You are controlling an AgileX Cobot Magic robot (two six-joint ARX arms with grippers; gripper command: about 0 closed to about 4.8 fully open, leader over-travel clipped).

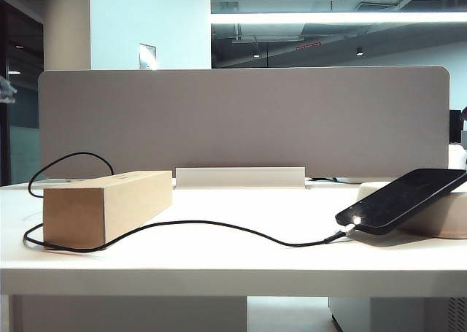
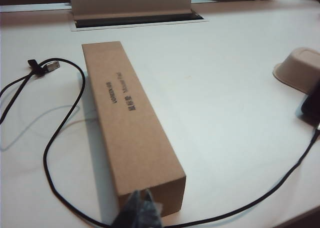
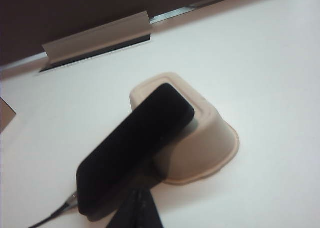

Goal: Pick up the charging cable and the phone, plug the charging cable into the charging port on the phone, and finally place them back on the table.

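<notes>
Glossy black rectangular smartphone (image 1: 400, 200); thin black charging cord (image 1: 219, 225); tan cardboard box (image 1: 106, 205); white desk top (image 1: 241, 255); beige upturned tray (image 3: 200, 138).

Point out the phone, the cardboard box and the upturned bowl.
phone (image 1: 405, 199): exterior view, middle of its dark screen.
cardboard box (image 2: 131, 124): left wrist view, its long top face.
upturned bowl (image 3: 212, 138): right wrist view, its sloping side wall.

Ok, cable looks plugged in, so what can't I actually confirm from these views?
- Charging port: the plug joint at the phone is too small in the exterior view, cut off in the left wrist view.
- Left gripper and right gripper: dark blurs at the frame edge.
- Charging cable: hidden behind the cardboard box.
</notes>
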